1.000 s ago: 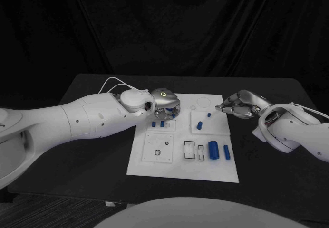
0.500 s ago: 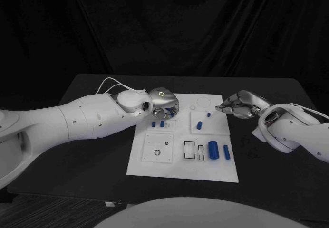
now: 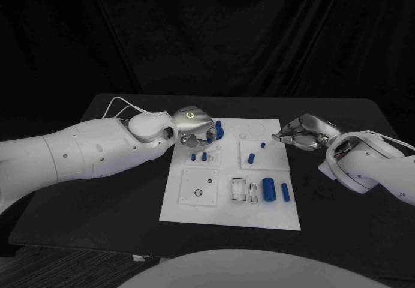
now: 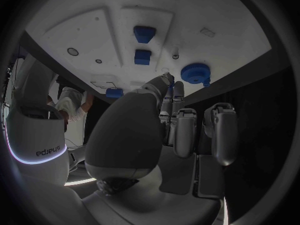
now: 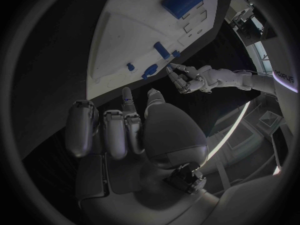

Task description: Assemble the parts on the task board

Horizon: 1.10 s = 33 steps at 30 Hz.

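Note:
The white task board (image 3: 226, 213) lies mid-table. My left hand (image 3: 194, 127) hovers over its far left corner and pinches a small blue piece at its fingertips; the left wrist view shows a round blue toothed part (image 4: 195, 74) on the board beside the fingertips (image 4: 169, 80). On the board sit two small blue pieces (image 3: 200, 157), a blue peg (image 3: 252, 158), a tiny blue piece (image 3: 264, 144), a thick blue cylinder (image 3: 270, 189) and a slim blue bar (image 3: 285, 192). My right hand (image 3: 301, 133) rests at the board's far right edge, fingers curled in, holding nothing.
A white square plate with small holes (image 3: 201, 186) and two rectangular slots (image 3: 244, 189) occupy the board's near half. A round recess (image 3: 256, 128) lies at the far edge. Black table (image 3: 113, 198) surrounds the board.
My left hand has risen and drawn back toward the board's far left corner, and the round blue part now shows on the board beyond its fingertips. The right hand has stayed put.

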Each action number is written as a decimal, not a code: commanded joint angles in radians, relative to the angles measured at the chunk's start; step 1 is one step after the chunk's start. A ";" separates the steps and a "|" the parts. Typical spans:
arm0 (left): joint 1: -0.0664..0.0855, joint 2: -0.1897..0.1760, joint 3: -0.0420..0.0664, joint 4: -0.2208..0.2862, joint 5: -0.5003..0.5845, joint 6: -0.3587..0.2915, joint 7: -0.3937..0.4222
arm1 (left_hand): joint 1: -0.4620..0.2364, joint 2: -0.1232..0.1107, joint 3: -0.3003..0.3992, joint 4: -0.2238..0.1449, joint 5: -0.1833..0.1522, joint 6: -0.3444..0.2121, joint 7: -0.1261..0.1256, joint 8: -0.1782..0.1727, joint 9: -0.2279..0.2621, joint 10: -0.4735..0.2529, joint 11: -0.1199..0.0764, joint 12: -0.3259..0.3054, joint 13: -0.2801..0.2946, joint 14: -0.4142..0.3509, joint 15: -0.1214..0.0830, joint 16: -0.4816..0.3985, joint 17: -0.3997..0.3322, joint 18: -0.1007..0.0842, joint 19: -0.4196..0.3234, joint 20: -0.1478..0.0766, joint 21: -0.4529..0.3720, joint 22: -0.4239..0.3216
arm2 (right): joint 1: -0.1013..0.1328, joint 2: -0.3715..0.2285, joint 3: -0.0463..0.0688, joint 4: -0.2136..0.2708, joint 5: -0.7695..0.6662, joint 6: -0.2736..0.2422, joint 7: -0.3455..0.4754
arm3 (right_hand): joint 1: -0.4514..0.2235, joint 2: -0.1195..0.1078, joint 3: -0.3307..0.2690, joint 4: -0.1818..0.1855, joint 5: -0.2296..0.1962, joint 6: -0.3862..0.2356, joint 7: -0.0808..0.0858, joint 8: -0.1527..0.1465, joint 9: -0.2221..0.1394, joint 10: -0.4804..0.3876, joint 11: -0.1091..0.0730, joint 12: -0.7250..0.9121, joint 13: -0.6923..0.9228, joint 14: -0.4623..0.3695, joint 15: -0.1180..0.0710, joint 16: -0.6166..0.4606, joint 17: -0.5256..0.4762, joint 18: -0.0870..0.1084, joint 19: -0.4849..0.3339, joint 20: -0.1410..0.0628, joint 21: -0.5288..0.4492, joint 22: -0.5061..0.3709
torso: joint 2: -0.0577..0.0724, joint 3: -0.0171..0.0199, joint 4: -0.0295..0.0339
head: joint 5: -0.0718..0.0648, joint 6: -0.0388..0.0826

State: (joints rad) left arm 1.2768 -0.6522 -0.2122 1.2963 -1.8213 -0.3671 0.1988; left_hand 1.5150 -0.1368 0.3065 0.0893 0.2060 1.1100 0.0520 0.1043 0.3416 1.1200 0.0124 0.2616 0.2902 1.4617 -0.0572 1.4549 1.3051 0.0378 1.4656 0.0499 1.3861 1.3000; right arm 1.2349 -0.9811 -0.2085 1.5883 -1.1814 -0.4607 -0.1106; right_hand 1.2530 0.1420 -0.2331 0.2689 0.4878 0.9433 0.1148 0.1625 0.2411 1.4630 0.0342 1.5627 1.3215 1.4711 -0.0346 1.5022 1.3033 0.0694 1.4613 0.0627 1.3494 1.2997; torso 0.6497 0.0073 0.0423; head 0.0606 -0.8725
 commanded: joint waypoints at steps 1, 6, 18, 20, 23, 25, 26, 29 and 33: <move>0.010 -0.023 0.001 0.030 0.055 -0.001 0.004 | 0.003 0.008 0.049 -0.013 -0.003 0.058 0.007 0.005 0.008 0.054 -0.013 -0.007 0.000 0.028 -0.009 -0.011 0.029 0.001 0.022 -0.003 0.017 0.220 | -0.003 0.000 0.001 0.000 -0.002 -0.001 -0.006 | 0.033 0.012 -0.006 0.006 0.015 0.004 -0.001 -0.011 -0.012 0.108 0.000 0.008 0.249 0.070 -0.003 -0.010 0.126 -0.012 0.022 0.006 -0.013 0.194 | -0.001 0.0002 0.0005 | 0.001 0.000; 0.017 -0.059 0.001 0.059 0.075 0.035 0.007 | -0.002 0.008 0.050 -0.011 -0.008 0.056 0.010 0.000 0.005 0.056 -0.011 -0.016 -0.005 0.027 -0.008 -0.013 0.026 0.001 0.022 -0.003 0.017 0.220 | -0.003 0.001 0.001 0.001 -0.002 0.001 -0.007 | 0.033 0.012 -0.006 0.006 0.015 0.004 -0.001 -0.011 -0.012 0.108 0.000 0.008 0.249 0.070 -0.003 -0.010 0.126 -0.012 0.022 0.006 -0.013 0.194 | -0.001 0.0009 0.0005 | 0.001 0.000; 0.020 -0.077 0.001 0.045 0.084 0.064 0.014 | -0.009 0.007 0.052 -0.008 -0.017 0.048 0.010 -0.012 -0.001 0.054 -0.009 -0.038 -0.016 0.026 -0.007 -0.015 0.022 0.002 0.020 -0.002 0.014 0.219 | -0.006 0.005 0.001 -0.003 -0.002 0.005 -0.008 | 0.034 0.012 -0.006 0.007 0.015 0.004 -0.001 -0.011 -0.012 0.108 0.000 0.008 0.249 0.070 -0.003 -0.010 0.125 -0.011 0.022 0.006 -0.015 0.193 | 0.001 -0.0004 0.0005 | 0.004 0.000; 0.020 -0.076 0.001 0.039 0.084 0.065 0.014 | -0.008 0.008 0.053 -0.008 -0.016 0.047 0.010 -0.013 -0.001 0.054 -0.009 -0.040 -0.017 0.025 -0.007 -0.015 0.022 0.002 0.019 -0.002 0.012 0.218 | -0.006 0.006 0.001 -0.004 -0.002 0.005 -0.008 | 0.034 0.012 -0.006 0.007 0.015 0.004 -0.001 -0.011 -0.012 0.108 0.000 0.008 0.249 0.070 -0.003 -0.010 0.125 -0.011 0.022 0.006 -0.015 0.193 | 0.001 -0.0006 0.0008 | 0.004 0.000; 0.019 -0.070 0.001 0.028 0.084 0.069 0.015 | -0.010 0.008 0.054 -0.008 -0.015 0.043 0.011 -0.017 -0.003 0.053 -0.008 -0.044 -0.019 0.025 -0.007 -0.016 0.020 0.002 0.019 -0.001 0.012 0.218 | -0.006 0.007 0.001 -0.004 -0.002 0.006 -0.007 | 0.034 0.012 -0.006 0.007 0.015 0.004 -0.001 -0.011 -0.012 0.108 0.000 0.008 0.249 0.070 -0.003 -0.010 0.125 -0.011 0.022 0.006 -0.015 0.193 | 0.000 -0.0004 0.0013 | 0.001 0.000; 0.017 -0.067 0.001 0.023 0.084 0.074 0.016 | -0.010 0.008 0.054 -0.008 -0.015 0.043 0.011 -0.018 -0.003 0.053 -0.007 -0.045 -0.019 0.024 -0.006 -0.016 0.020 0.002 0.018 -0.001 0.011 0.218 | -0.006 0.007 0.001 -0.004 -0.002 0.006 -0.008 | 0.034 0.012 -0.006 0.007 0.015 0.004 -0.001 -0.011 -0.012 0.108 0.000 0.008 0.249 0.070 -0.003 -0.010 0.125 -0.011 0.022 0.006 -0.015 0.193 | 0.000 -0.0001 0.0007 | 0.002 0.000; 0.016 -0.065 0.001 0.019 0.084 0.076 0.016 | -0.010 0.008 0.055 -0.008 -0.015 0.041 0.011 -0.019 -0.004 0.052 -0.008 -0.047 -0.020 0.024 -0.006 -0.016 0.019 0.002 0.018 -0.001 0.010 0.218 | -0.006 0.007 0.001 -0.004 -0.002 0.006 -0.008 | 0.034 0.012 -0.006 0.007 0.015 0.004 -0.001 -0.011 -0.012 0.108 0.000 0.008 0.249 0.070 -0.003 -0.010 0.125 -0.011 0.022 0.006 -0.015 0.193 | 0.001 0.0000 0.0002 | 0.003 0.000; 0.013 -0.060 0.001 0.012 0.084 0.080 0.011 | -0.011 0.008 0.055 -0.007 -0.015 0.039 0.012 -0.021 -0.005 0.051 -0.007 -0.050 -0.021 0.023 -0.006 -0.018 0.017 0.003 0.017 -0.001 0.009 0.217 | -0.006 0.007 0.001 -0.004 -0.002 0.006 -0.008 | 0.034 0.012 -0.006 0.007 0.015 0.004 -0.001 -0.011 -0.012 0.108 0.000 0.008 0.249 0.070 -0.003 -0.010 0.125 -0.011 0.022 0.006 -0.015 0.193 | 0.001 0.0004 0.0000 | 0.004 0.000; 0.008 -0.055 0.000 0.005 0.085 0.081 0.005 | -0.011 0.008 0.056 -0.008 -0.014 0.034 0.012 -0.025 -0.007 0.053 -0.006 -0.053 -0.022 0.021 -0.005 -0.020 0.012 0.003 0.016 -0.001 0.007 0.217 | -0.007 0.007 0.001 -0.004 -0.002 0.006 -0.007 | 0.035 0.012 -0.006 0.007 0.015 0.004 -0.001 -0.011 -0.012 0.108 0.000 0.008 0.249 0.070 -0.003 -0.010 0.125 -0.011 0.022 0.006 -0.015 0.193 | 0.000 0.0007 0.0006 | 0.002 0.000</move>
State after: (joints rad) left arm 1.2864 -0.7098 -0.2126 1.3019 -1.7450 -0.2988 0.1997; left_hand 1.5149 -0.1368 0.3066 0.0895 0.1887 1.1134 0.0556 0.0773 0.3328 1.1452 0.0161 0.2152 0.2657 1.4616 -0.0571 1.4464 1.3051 0.0377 1.4656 0.0499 1.3860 1.3000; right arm 1.2310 -0.9740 -0.2085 1.5840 -1.1814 -0.4581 -0.1110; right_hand 1.2531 0.1420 -0.2331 0.2689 0.4878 0.9433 0.1148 0.1624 0.2408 1.4631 0.0342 1.5627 1.3215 1.4710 -0.0346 1.5022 1.3033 0.0694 1.4613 0.0627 1.3494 1.2997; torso 0.6503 0.0073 0.0430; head 0.0641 -0.8725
